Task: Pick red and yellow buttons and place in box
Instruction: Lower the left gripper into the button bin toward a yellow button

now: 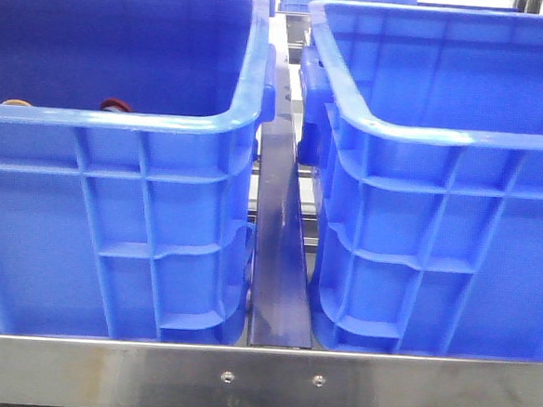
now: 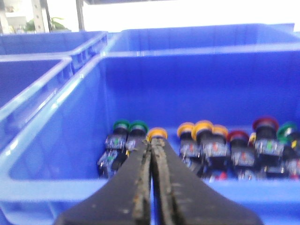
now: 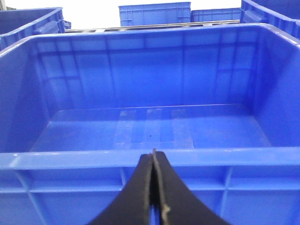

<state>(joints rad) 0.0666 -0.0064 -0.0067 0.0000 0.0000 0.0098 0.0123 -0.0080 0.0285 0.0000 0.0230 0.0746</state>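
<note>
Both hands are pressed together, holding nothing: the left hand (image 2: 151, 145) points level at the crate (image 2: 56, 187) of buttons (image 2: 202, 129), the right hand (image 3: 153, 157) faces a bare box (image 3: 140, 159).

Glossy moulded blue plastic for both ribbed crates (image 1: 113, 202); brushed, dully reflective metal for the near rail (image 1: 259, 380); matt, scuffed black gripper fingers (image 2: 136, 187)

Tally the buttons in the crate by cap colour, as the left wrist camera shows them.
Green buttons: 3
Yellow buttons: 4
Red buttons: 2
Total: 9 visible; blur and overlap may hide more.
</note>
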